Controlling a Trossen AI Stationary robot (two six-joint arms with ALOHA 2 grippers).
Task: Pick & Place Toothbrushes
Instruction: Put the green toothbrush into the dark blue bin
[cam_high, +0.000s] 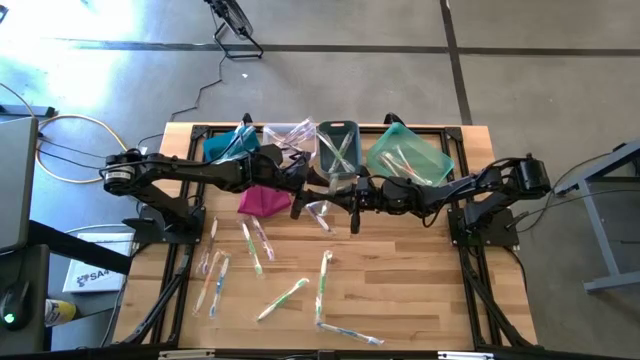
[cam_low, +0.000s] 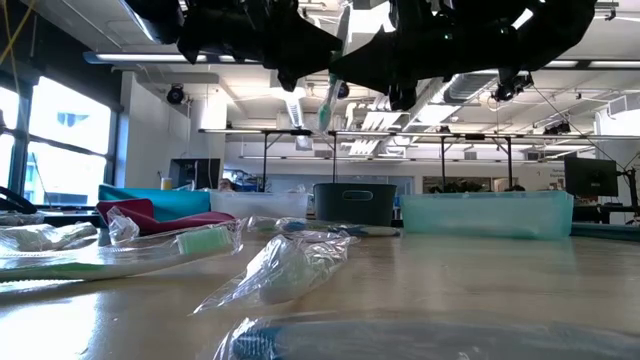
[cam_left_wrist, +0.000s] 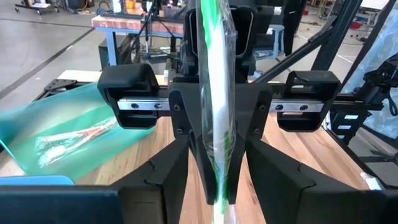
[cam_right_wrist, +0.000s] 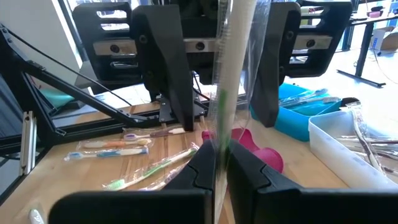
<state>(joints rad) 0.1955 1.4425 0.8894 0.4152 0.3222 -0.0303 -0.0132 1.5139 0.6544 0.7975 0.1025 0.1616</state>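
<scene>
wrapped green toothbrush (cam_left_wrist: 214, 106) | upright, midair | other toothbrushes (cam_high: 262, 262) | scattered on table

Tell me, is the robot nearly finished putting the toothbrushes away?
Not yet. Done: a few toothbrushes already lie in the teal bin and the grey bin. In hand: the right end effector is shut on one wrapped toothbrush, held up above the table, with the left end effector open around it. Left: many loose toothbrushes lie on the table.
</scene>
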